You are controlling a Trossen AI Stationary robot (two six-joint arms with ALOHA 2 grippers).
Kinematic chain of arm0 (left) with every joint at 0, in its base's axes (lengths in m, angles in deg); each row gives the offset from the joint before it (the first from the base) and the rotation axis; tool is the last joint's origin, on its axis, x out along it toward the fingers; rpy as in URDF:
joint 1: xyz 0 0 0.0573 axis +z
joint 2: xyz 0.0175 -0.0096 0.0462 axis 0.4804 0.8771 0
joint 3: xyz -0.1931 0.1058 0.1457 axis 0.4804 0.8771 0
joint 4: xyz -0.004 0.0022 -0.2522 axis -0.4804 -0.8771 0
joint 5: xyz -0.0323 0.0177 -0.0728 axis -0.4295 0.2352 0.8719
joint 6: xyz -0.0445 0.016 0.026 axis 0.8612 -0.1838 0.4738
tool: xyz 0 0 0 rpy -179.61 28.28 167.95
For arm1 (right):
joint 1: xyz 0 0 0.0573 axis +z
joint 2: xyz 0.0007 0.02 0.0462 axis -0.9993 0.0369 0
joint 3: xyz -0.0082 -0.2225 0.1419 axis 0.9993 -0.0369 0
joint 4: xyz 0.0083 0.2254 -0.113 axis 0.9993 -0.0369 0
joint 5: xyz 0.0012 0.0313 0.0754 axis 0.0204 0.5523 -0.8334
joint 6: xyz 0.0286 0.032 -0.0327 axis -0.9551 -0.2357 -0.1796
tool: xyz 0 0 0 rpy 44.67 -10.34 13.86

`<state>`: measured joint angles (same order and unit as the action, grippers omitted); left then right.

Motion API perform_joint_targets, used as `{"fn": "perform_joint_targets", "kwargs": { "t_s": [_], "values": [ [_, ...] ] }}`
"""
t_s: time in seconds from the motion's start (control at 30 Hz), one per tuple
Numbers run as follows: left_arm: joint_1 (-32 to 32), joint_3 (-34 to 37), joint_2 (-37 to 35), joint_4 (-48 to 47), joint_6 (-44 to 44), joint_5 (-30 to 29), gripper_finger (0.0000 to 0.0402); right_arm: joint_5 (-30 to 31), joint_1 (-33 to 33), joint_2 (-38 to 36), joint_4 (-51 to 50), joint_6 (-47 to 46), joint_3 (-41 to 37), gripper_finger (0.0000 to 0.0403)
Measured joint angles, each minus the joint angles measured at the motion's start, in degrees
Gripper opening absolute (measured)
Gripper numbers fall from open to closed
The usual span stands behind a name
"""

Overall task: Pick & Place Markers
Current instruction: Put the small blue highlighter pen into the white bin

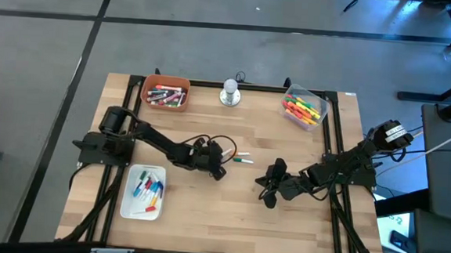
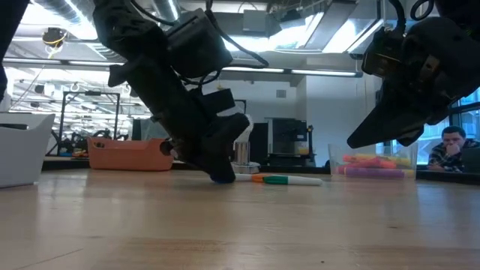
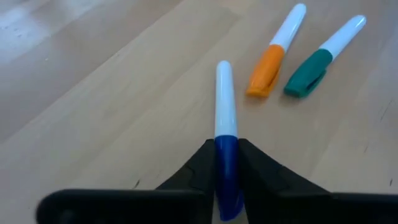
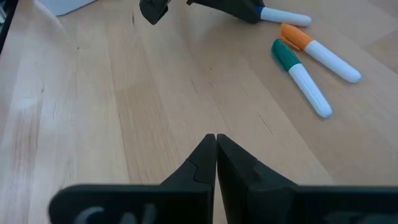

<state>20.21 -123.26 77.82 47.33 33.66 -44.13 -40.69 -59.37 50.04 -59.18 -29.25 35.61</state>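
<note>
Reaching toward the middle of the wooden table (image 1: 204, 211), the left gripper (image 1: 219, 172) is down at the surface with its two dark fingers (image 3: 198, 171) clamped on the blue cap of a white-bodied marker, the blue marker (image 3: 224, 124). The pen lies flat on the wood, its white barrel pointing away from the gripper. Just beside it lie two more loose pens, side by side and nearly parallel: an orange marker (image 3: 277, 51) and a green marker (image 3: 324, 56), both white-bodied, caps toward the left gripper. From table height the left gripper's tip meets the wood at the near end of these pens.

Right of centre, the right gripper (image 1: 269, 194) hangs above bare wood, well apart from the loose pens, its fingers pressed together on nothing; from table height it sits clear of the surface.

Other markers are sorted into containers. An orange bin (image 1: 166, 83) near the far left corner holds mostly red and dark pens. A clear bin (image 1: 318, 100) near the far right corner holds yellow, orange, green and pink ones. A white tray (image 1: 129, 201) near the front left edge holds blue, red and green-capped pens. Between the two far bins, at the far edge, stands a silver round knob-like object (image 1: 229, 92).

Beyond the table on the right, a person (image 2: 453, 148) sits with a hand raised to the face.
</note>
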Motion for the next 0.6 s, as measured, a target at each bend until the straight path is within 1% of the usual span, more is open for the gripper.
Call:
{"fn": "perform_joint_targets", "kwargs": {
  "t_s": [0.07, 0.2, 0.3, 0.37, 0.47, 0.53, 0.6],
  "values": [
    [-0.15, 0.0, -0.02, -0.92, 0.02, -0.02, 0.0036, 0.0, 0.0, 0.0, 0.0, 0.0, 0.0, 0.0014],
    [-0.81, 0.1, -0.99, -2.61, -0.44, -0.19, 0.0036, 0.0, 0.0, 0.0, 0.02, 0.0, 0.0, 0.0014],
    [-1.52, 0.5, -3.88, -5.85, -0.37, -0.35, 0.005, 0.0, 0.0, 0.0, 0.01, 0.05, -0.01, 0.0014],
    [-2.13, 0.97, -6.97, -9.67, 0.69, -0.23, 0.0058, 0.0, 0.02, 0.0, -0.02, 0.35, 0.0, 0.0014],
    [-3.85, 0.66, -12.53, -13.27, 1.95, -1.5, 0.0055, 0.0, 0.0, 0.0, -0.53, 0.96, -0.02, 0.0014],
    [-5.59, 0.62, -16.64, -18.68, 3.05, -2.87, 0.0048, 0.0, 0.02, 0.0, -0.56, 1.2, -0.02, 0.0014],
    [-7.8, 0.76, -20.76, -24.68, 3.28, -2.5, 0.0043, 0.02, 0.02, 0.0, -0.74, 1.4, -0.02, 0.0014]
  ]
}}
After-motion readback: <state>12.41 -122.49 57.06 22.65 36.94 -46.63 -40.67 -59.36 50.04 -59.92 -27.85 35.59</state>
